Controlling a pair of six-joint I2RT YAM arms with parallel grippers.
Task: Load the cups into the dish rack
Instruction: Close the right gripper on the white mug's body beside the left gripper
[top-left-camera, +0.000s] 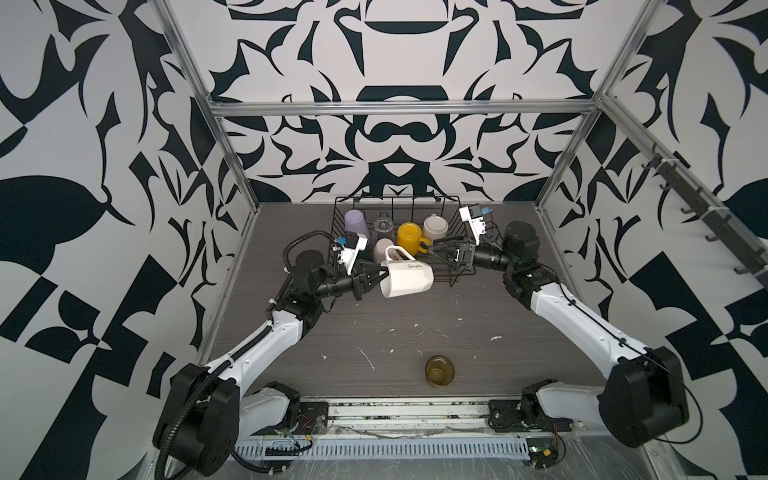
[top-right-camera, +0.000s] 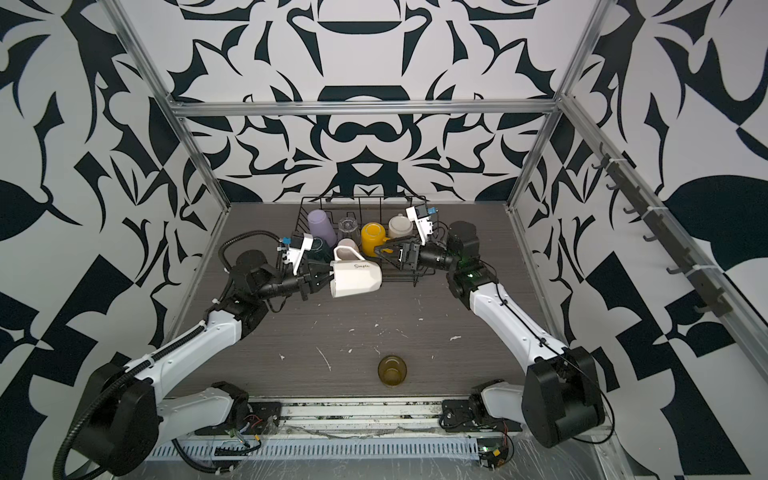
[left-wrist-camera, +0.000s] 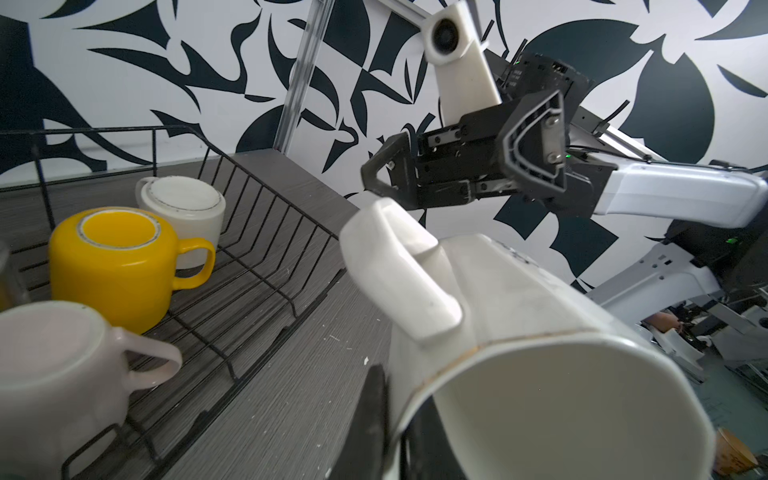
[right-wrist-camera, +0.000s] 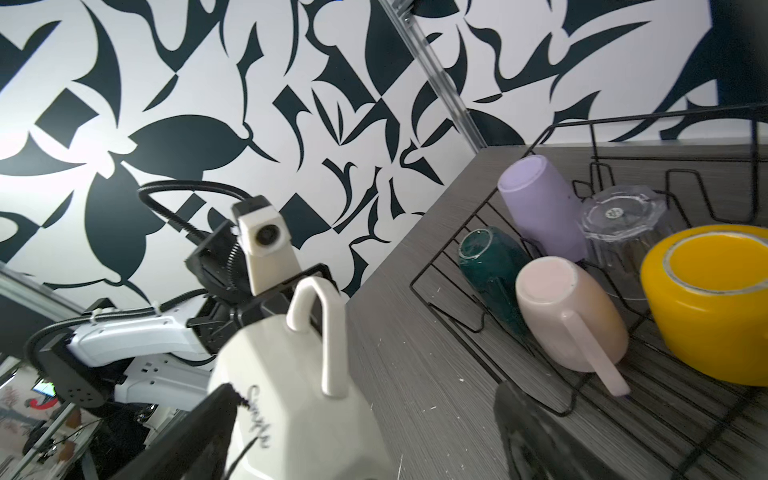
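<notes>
My left gripper is shut on the rim of the white faceted mug. The mug lies on its side in the air, just in front of the dish rack. My right gripper stands open at the mug's base end, apart from it. Upside down in the rack are a lilac tumbler, a clear glass, a yellow mug, a cream mug, a pink mug and a dark green mug. An olive glass stands alone on the table.
The rack sits against the back wall, between both arms. Metal frame posts stand at the table's back corners. A cable tray runs along the front edge.
</notes>
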